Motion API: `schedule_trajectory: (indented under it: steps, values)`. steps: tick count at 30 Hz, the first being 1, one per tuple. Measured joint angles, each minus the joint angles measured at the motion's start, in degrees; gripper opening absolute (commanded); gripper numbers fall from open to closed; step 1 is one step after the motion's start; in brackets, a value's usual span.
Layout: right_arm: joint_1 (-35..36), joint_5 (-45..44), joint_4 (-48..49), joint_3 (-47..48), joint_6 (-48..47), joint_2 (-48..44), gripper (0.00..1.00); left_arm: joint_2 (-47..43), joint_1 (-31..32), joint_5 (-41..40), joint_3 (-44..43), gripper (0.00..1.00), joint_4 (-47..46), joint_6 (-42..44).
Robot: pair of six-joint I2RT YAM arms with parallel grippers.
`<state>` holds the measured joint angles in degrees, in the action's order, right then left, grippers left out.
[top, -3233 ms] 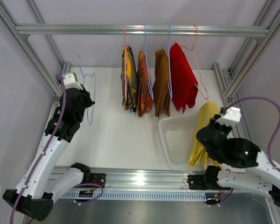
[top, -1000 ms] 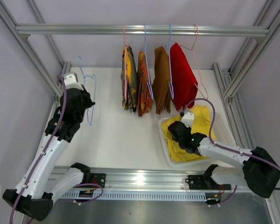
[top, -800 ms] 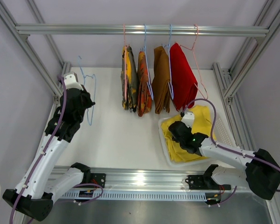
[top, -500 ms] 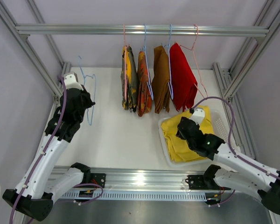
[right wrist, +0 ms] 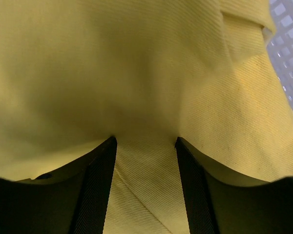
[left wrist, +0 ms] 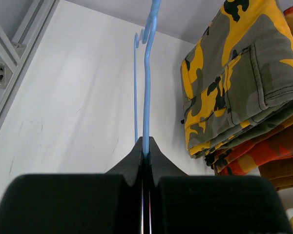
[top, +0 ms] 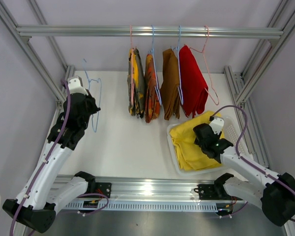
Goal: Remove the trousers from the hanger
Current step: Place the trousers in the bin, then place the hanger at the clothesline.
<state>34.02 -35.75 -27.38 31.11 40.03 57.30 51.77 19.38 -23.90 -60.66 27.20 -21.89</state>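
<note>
Yellow trousers (top: 187, 143) lie crumpled in the white mesh basket (top: 234, 132). My right gripper (top: 202, 134) rests on them with its jaws apart; in the right wrist view the right gripper (right wrist: 145, 144) straddles a fold of yellow cloth (right wrist: 136, 73). My left gripper (top: 91, 105) is shut on an empty blue hanger (top: 96, 98), held up at the left; the left wrist view shows the hanger's wire (left wrist: 146, 97) pinched at the fingertips of the left gripper (left wrist: 144, 146). Camouflage (top: 136, 88), orange-red (top: 151, 91), brown (top: 169, 88) and red trousers (top: 192, 86) hang from the rail.
The metal rail (top: 88, 31) crosses the back, with a pink hanger (top: 209, 73) holding the red trousers at its right end. Frame posts run along both sides. The basket's mesh (right wrist: 288, 58) shows at the right edge of the right wrist view.
The right arm has swung the yellow trousers from beside the basket into it, then drawn back to the right while its jaws spread. The left arm and blue hanger have stayed still.
</note>
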Motion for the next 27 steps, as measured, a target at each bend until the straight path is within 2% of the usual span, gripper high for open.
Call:
schedule_trajectory:
  steps: [4, 13, 20, 23, 27]
  values:
    - [-3.6, 2.9, 3.0, -1.0, -0.3, 2.6, 0.58, 0.0, 0.1, 0.0, 0.0, 0.00, 0.0, 0.0]
    - [-4.2, 4.9, 1.9, -0.1, -1.0, 2.1, 0.64, -0.1, 0.1, 0.0, 0.0, 0.00, 0.0, 0.7]
    - [-3.8, 4.8, -5.2, 3.8, -0.8, -8.0, 0.71, -3.3, 0.4, 1.4, 0.0, 0.00, -0.1, 4.1]
    - [-3.8, 4.7, -5.6, 5.0, -1.3, -12.5, 0.72, -5.4, 0.5, 2.6, -0.1, 0.00, -0.4, 5.7]
    - [-3.7, 4.7, -5.2, 4.9, -2.6, -13.9, 0.70, -7.8, 0.6, 4.6, -0.2, 0.00, -1.4, 7.2]
